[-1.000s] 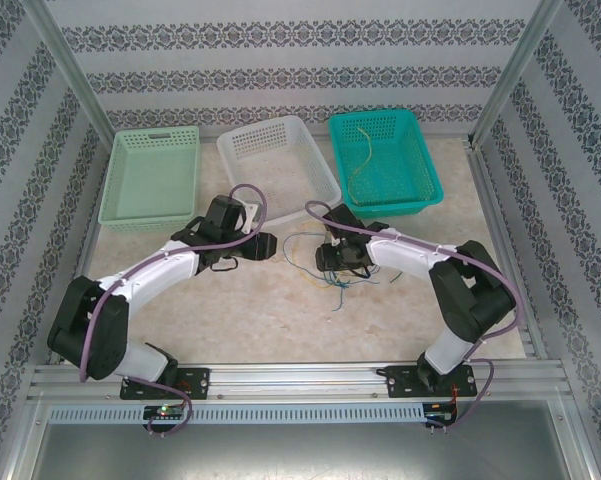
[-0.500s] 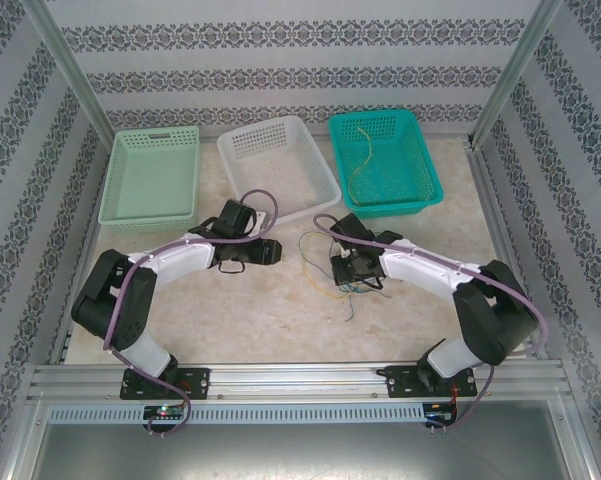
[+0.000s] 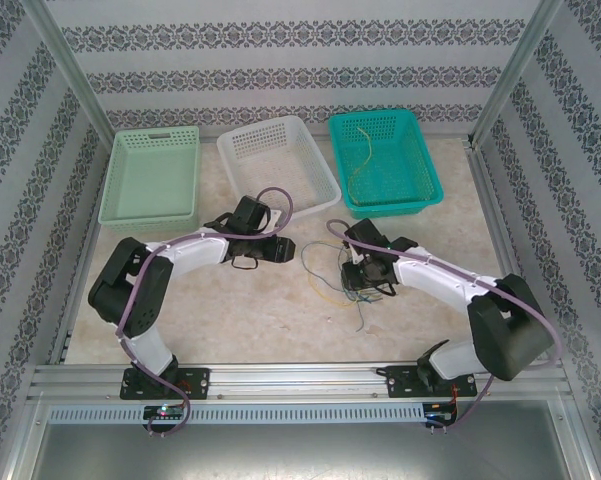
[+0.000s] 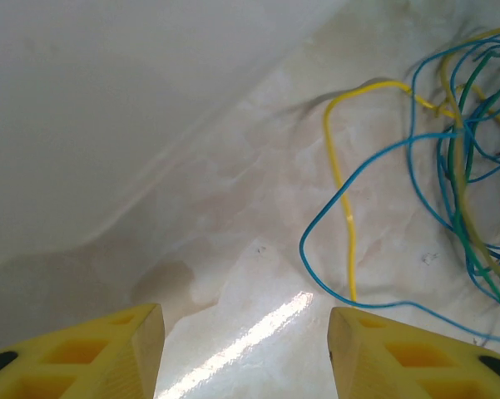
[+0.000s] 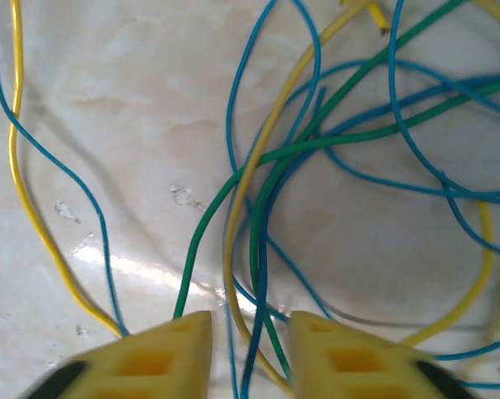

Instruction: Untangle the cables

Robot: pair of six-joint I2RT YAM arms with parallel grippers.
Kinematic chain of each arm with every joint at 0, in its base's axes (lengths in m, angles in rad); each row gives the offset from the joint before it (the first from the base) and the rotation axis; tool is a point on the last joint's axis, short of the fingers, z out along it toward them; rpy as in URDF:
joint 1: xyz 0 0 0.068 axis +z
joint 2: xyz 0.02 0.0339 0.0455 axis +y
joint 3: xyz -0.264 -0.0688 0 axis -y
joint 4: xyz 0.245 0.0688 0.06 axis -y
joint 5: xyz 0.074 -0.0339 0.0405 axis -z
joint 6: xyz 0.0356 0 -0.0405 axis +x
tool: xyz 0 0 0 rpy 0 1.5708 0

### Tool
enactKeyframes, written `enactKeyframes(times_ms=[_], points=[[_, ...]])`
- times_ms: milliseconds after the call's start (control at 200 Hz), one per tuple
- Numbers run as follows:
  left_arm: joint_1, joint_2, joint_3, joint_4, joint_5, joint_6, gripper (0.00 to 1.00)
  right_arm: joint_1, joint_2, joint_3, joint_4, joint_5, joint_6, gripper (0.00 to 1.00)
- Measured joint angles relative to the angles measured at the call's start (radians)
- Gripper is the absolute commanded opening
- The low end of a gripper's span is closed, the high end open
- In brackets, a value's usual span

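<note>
- Currently, the cables [image 3: 328,288] are lying in one loose knot on the surface [image 3: 250,320], about midway across it, between my two arms and on the near side of the white basket [image 3: 280,165].
- I am holding my right pincer [image 5: 250,328] directly over the knot, tips pointing down at the surface.
- Its jaws are standing narrowly apart. A green strand [image 5: 270,154], a yellow strand [image 5: 233,224] and some blue ones are running into the gap.
- The gap is showing wider than any one strand, so I am judging that nothing is clamped.
- These strands are passing through the gap lengthwise, across the line along which the jaws close. By my judgement, closing now would be pinching several colours at once, not one cable.
- I am holding my left pincer [image 4: 245,332] partly open and empty, low over bare surface.
- From the left pincer the knot is lying ahead and to the right, near but not touching.
- A blue loop [image 4: 303,245] is reaching out of the knot toward the left pincer and is the closest part to it.
- My right arm is the nearer one, being already on the knot. My left arm is needing to travel forward and rightward before it can be taking hold of that loop.
</note>
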Motion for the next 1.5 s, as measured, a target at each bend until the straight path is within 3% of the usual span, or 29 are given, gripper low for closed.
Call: enactKeyframes(times_ms=[65,315,455,580,869,1324,1499], points=[[0.0,0.003,0.0,0.002,0.002,-0.002,0.53,0.001,-0.023,0.0,-0.002,0.013,-0.005,0.55],[-0.005,0.044,0.034,0.021,0.042,-0.003,0.53,0.009,-0.146,0.0,0.052,0.026,0.025,0.65],[-0.018,0.067,0.058,0.029,0.053,-0.003,0.52,0.007,-0.138,0.005,0.091,0.027,0.063,0.61],[-0.023,0.07,0.061,0.037,0.057,-0.003,0.5,0.006,-0.028,0.087,0.093,0.021,0.047,0.56],[-0.023,0.049,0.023,0.046,0.048,-0.012,0.49,0.008,0.235,0.308,0.095,0.027,-0.158,0.51],[-0.021,-0.005,-0.053,0.053,-0.004,-0.053,0.51,0.006,0.369,0.376,0.072,0.007,-0.403,0.52],[-0.019,-0.037,-0.084,0.052,-0.02,-0.06,0.51,0.006,0.434,0.425,0.064,0.007,-0.437,0.44]])
